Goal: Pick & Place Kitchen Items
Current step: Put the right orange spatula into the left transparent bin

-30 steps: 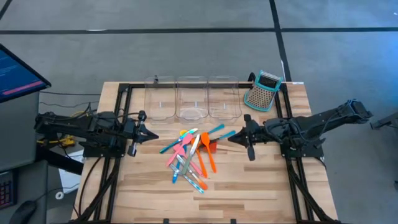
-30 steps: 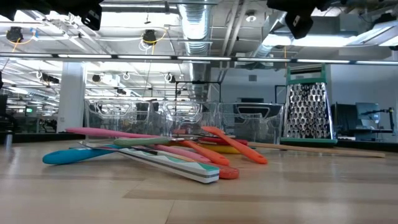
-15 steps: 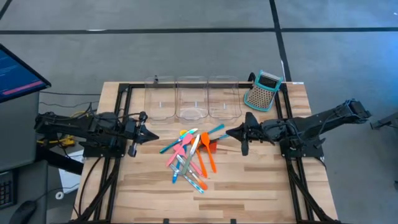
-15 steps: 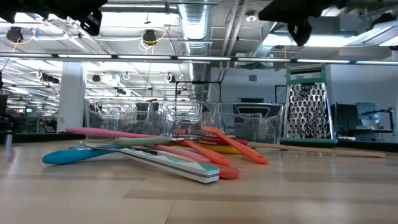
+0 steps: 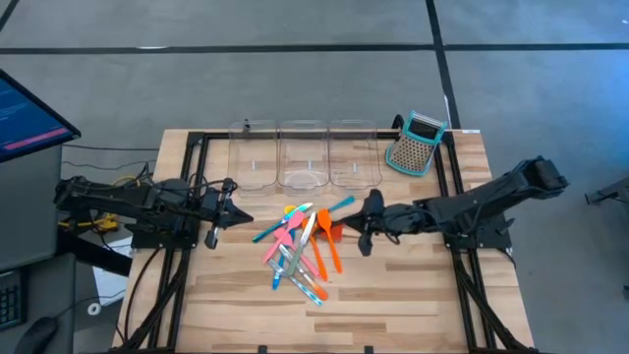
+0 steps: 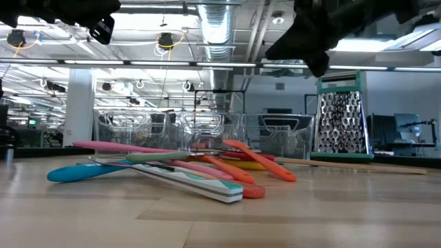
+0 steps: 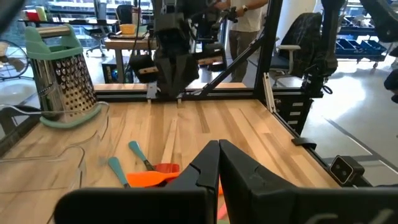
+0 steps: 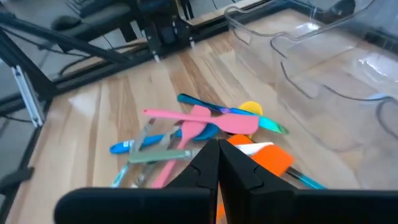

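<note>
A heap of slim plastic utensils (image 5: 303, 241) lies on the wooden table's middle: orange spatulas (image 5: 327, 246), pink (image 8: 205, 118), teal (image 5: 334, 208) and blue spoons, a yellow one (image 8: 250, 108). My right gripper (image 5: 356, 228) is shut and empty, above the table just right of the heap; it also shows in the low view (image 6: 310, 48). My left gripper (image 5: 239, 215) is shut and empty, left of the heap, held above the table.
Three clear bins (image 5: 303, 155) stand in a row at the far side. A teal-and-grey box grater (image 5: 415, 144) stands to their right. A black frame (image 5: 187, 197) runs along the table's sides. Bare wood lies toward the near edge (image 5: 393, 305).
My right gripper has moved toward the table's left edge, closer to the utensil heap, and a little lower. The utensils lie as before.
</note>
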### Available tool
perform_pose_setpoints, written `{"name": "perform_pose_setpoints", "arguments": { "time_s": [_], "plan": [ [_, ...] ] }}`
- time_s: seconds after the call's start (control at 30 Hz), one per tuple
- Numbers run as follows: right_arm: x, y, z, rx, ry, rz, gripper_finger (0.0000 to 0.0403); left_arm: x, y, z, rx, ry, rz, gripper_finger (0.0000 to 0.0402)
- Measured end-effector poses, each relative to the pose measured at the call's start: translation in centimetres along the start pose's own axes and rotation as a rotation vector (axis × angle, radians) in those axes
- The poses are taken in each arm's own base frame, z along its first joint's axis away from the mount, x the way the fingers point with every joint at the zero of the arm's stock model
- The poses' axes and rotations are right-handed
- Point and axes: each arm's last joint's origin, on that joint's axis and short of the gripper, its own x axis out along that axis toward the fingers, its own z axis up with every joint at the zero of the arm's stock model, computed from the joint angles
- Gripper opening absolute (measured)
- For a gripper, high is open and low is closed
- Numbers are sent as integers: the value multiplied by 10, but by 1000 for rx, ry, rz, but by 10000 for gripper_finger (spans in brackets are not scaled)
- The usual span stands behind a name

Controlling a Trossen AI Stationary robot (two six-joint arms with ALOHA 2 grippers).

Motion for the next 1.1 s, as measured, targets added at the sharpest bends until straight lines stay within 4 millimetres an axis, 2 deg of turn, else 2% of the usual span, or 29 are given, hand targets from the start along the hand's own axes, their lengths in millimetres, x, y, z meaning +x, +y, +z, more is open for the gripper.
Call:
{"name": "perform_pose_setpoints", "arguments": {
  "time_s": [0.2, 0.47, 0.73, 1.1],
  "plan": [
    [19, -1, -10, 131, 12, -15, 1, 0, 0, 0, 0, 0, 0, 3],
    [44, -16, -30, 276, 100, -103, 13, 0, 0, 0, 0, 0, 0, 3],
    [60, -30, -42, 348, 162, -149, 72, 0, 0, 0, 0, 0, 0, 3],
    [72, -37, -51, 404, 186, -156, 145, 0, 0, 0, 0, 1, 0, 3]
  ]
}}
